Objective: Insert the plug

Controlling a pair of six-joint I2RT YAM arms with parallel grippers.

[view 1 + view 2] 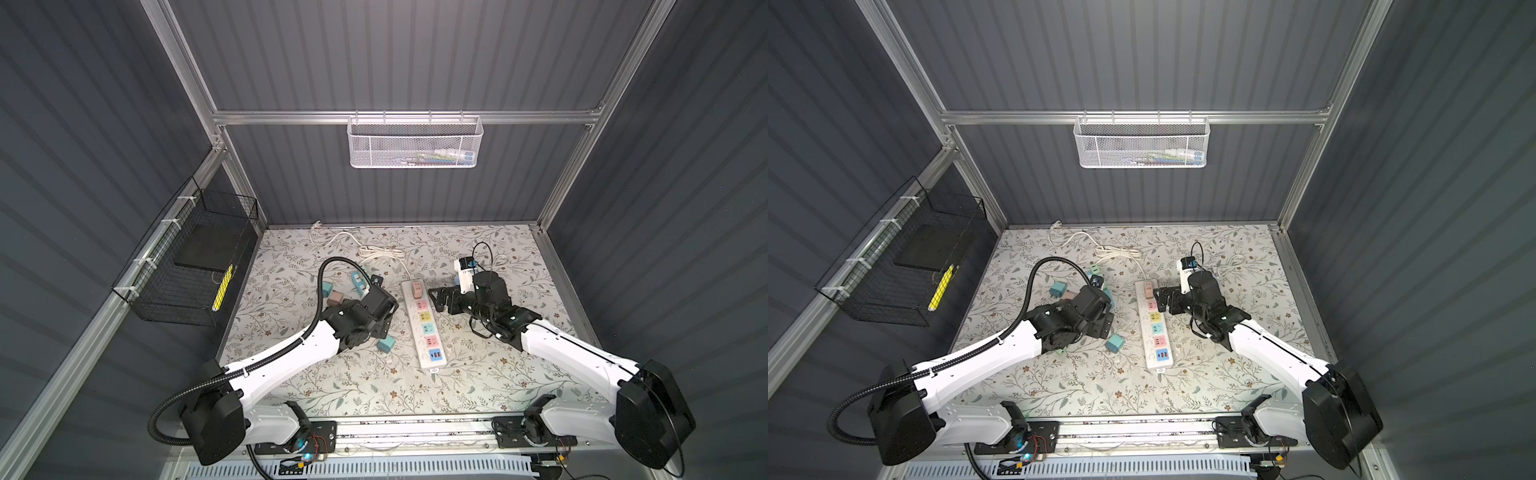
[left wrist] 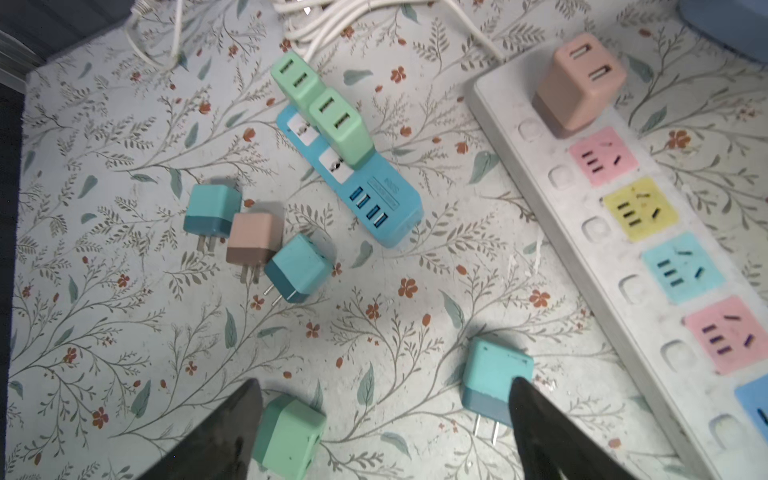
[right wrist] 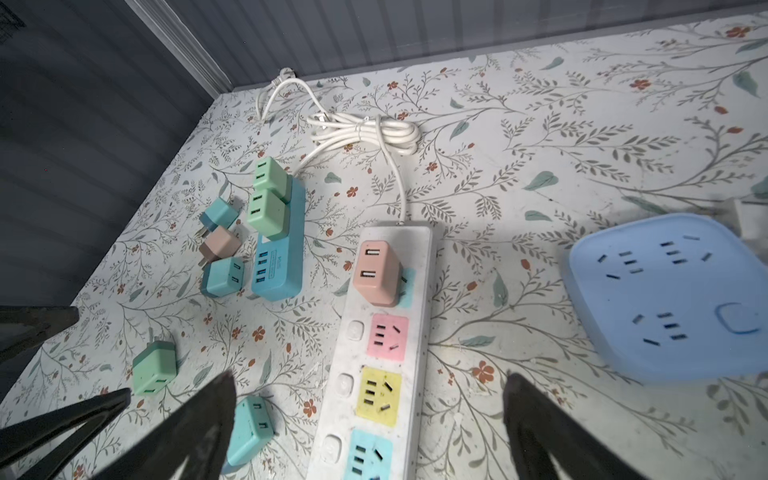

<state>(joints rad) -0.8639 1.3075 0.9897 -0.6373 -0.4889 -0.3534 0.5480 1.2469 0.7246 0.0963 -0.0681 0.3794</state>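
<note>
A pink plug [image 3: 376, 272] stands seated in the end socket of the white power strip [image 3: 417, 332], at the end where its cord leaves; both top views show it [image 1: 417, 289] there too. My right gripper [image 3: 370, 380] hovers open over the strip, its fingers astride the yellow socket, holding nothing. My left gripper [image 2: 384, 386] is open above the mat, left of the strip [image 2: 582, 232]. A green plug [image 2: 291, 436] lies by one of its fingers and a teal plug [image 2: 492, 382] by the other. Neither is held.
A small blue strip [image 2: 374, 199] carries two green plugs. Beside it lie three loose plugs, two teal and one pink-brown [image 2: 253, 241]. A light blue square socket block [image 3: 673, 291] sits right of the white strip. The coiled white cord [image 3: 365, 133] lies behind. A black wire basket [image 1: 187, 257] hangs on the left wall.
</note>
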